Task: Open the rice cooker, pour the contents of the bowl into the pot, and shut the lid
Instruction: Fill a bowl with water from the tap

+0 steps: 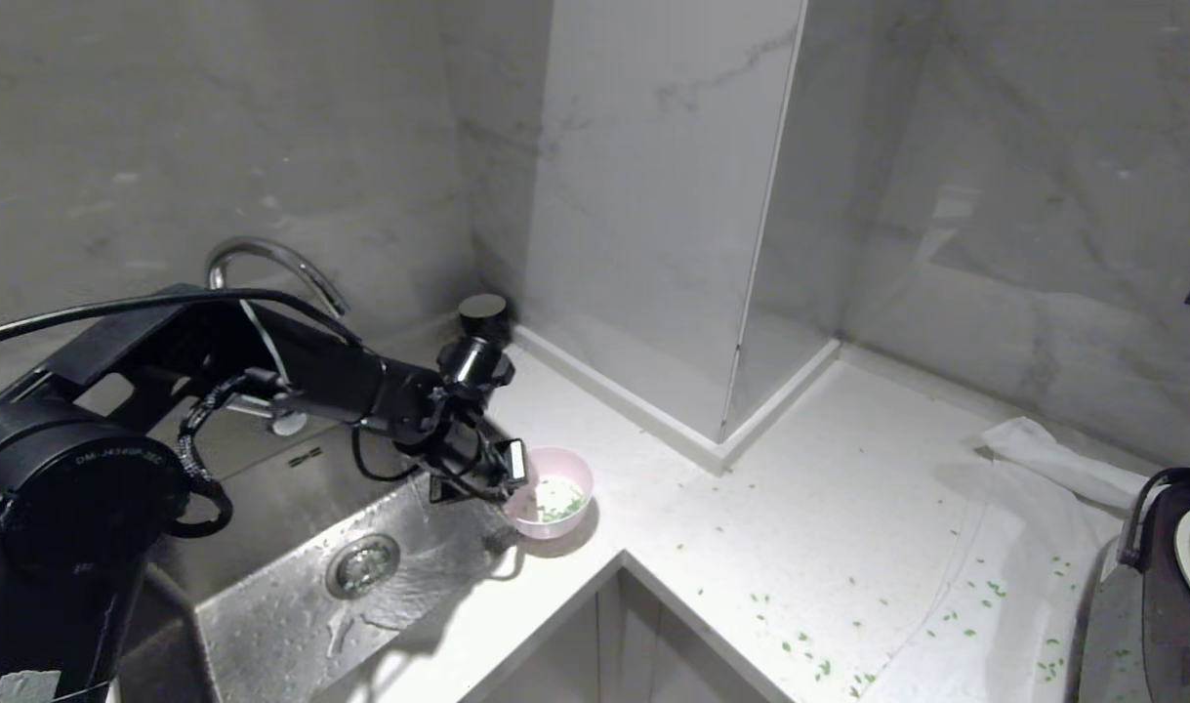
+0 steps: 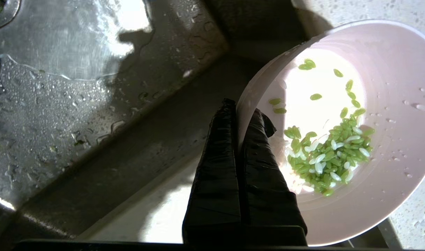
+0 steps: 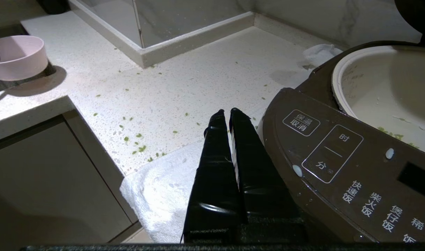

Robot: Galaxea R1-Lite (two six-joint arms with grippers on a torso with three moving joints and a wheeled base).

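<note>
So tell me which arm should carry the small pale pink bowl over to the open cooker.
Left. The left gripper already pinches the small pale pink bowl by its rim beside the sink; the right gripper is shut, empty, by the brown rice cooker.

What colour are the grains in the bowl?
Mostly green, some white grains, lying in the pale pink bowl. The left wrist view shows it best.

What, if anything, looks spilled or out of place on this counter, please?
Green bits lie scattered across the counter and the white towel near the rice cooker, though they belong in the bowl, which the left pincer grips by the rim.
</note>
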